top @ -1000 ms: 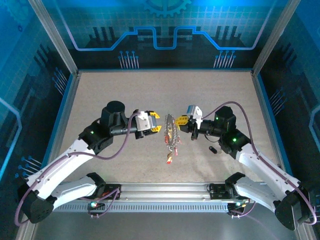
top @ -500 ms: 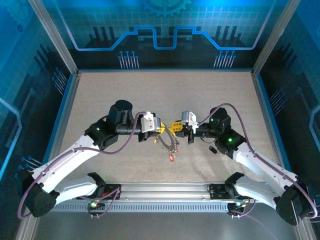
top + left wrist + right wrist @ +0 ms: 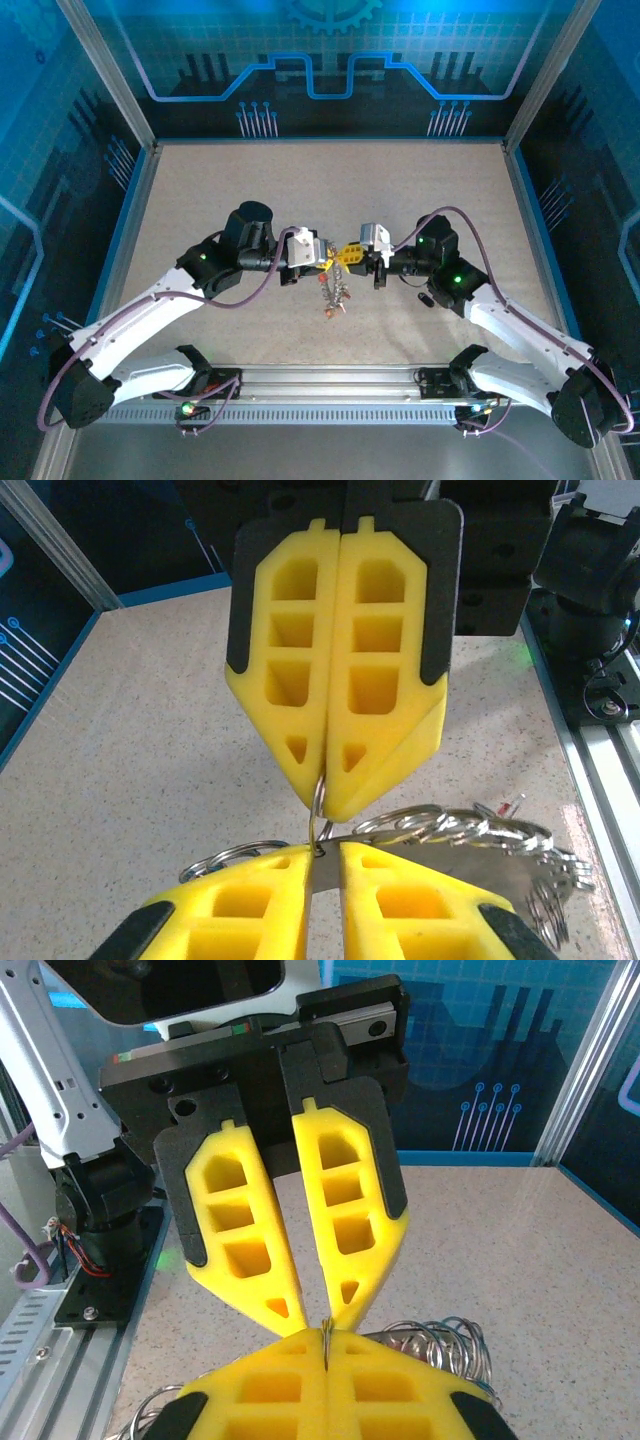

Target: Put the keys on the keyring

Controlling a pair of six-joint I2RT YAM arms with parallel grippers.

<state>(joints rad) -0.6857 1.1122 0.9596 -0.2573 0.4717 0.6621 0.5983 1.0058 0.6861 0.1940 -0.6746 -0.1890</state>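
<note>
Since half a second ago the arms have drawn closer, and the left gripper and right gripper now meet tip to tip, the left partly open and the right pinched tight on the thin wire of the keyring, which hangs beneath them over the middle of the table. The left wrist view adds coiled rings and keys beside the fingers. From above, a red tag dangles lowest, bare surface lies all round, and a small dark object sits by the right arm.
</note>
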